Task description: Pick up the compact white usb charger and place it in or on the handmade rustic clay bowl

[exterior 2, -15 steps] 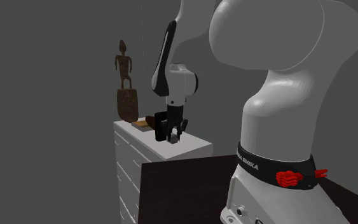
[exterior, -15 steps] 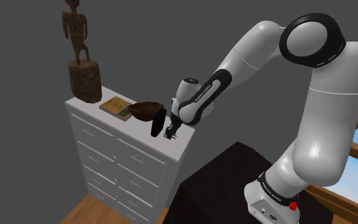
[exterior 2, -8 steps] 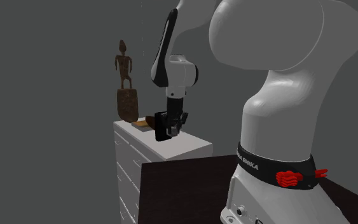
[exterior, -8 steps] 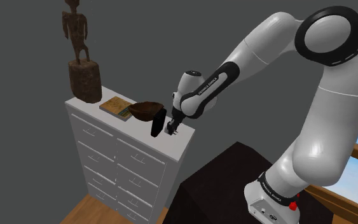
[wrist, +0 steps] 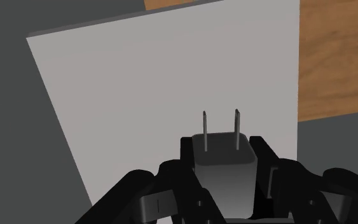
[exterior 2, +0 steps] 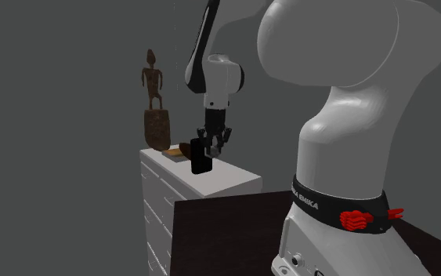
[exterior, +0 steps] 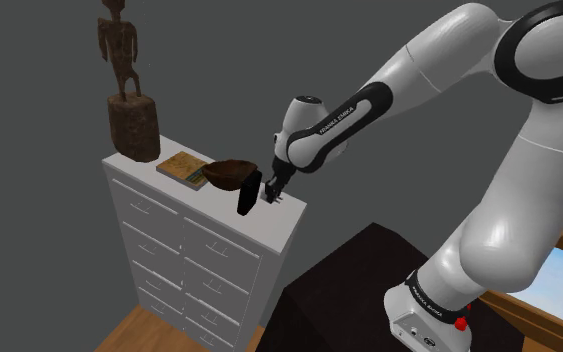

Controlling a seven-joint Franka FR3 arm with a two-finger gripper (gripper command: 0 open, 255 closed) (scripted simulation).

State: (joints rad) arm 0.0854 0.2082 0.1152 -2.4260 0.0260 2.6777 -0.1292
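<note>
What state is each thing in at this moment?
gripper: shut on the charger
charger: held, prongs pointing away from the hand
bowl: upright, charger not in it
dresser drawers: shut
black block: standing upright
statue: upright

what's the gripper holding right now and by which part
The usb charger, clasped by the sides of its body in the gripper; prongs free.

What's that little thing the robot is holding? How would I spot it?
Follow the big white arm down to its black jaws over the white chest of drawers. Clasped between them is a small pale grey charger. Unlike the brown bowl and black block nearby, it has two metal prongs.
</note>
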